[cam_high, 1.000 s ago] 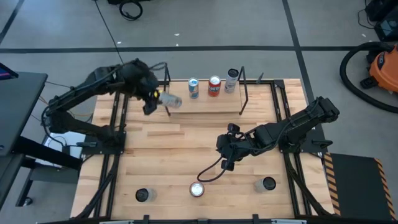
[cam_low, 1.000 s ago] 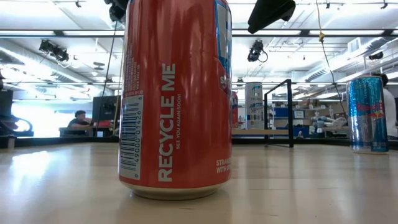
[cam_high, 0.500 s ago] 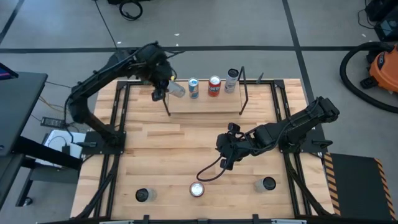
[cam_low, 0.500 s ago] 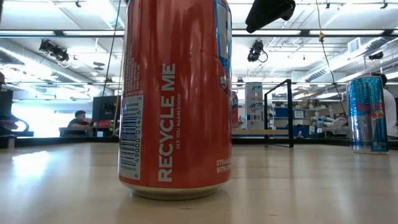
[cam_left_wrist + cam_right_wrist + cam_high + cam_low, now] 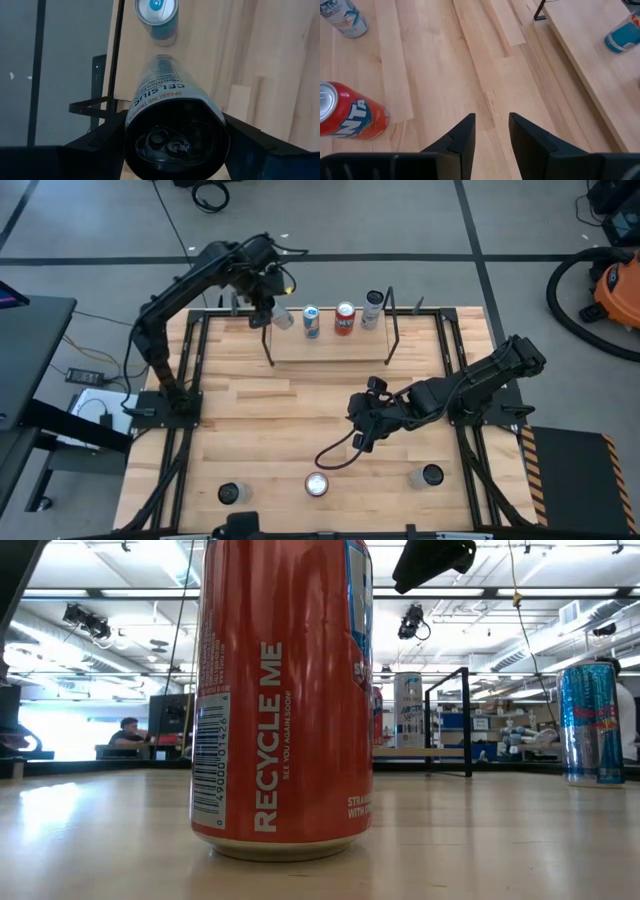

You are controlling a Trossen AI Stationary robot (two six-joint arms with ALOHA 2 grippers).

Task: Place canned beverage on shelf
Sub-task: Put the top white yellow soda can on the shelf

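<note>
Nearest the table's front edge, well short of the shelf (image 5: 330, 345), three cans wait: a dark-topped can (image 5: 231, 494), a red can (image 5: 316, 484) and another dark-topped can (image 5: 431, 476). Between them and the shelf, the right gripper (image 5: 362, 435) hangs idle over bare wood, fingers a little apart, holding nothing. On the shelf board stand three cans: blue can (image 5: 311, 321), red-striped can (image 5: 345, 317), white can (image 5: 373, 309). At the shelf's left end, by the black upright (image 5: 268, 340), the left gripper (image 5: 268, 315) is clamped on a silver can (image 5: 282, 317), carried tilted, just beside the blue can and apparently not set down. My read: three placed, a fourth about to land, three more to fetch.
</note>
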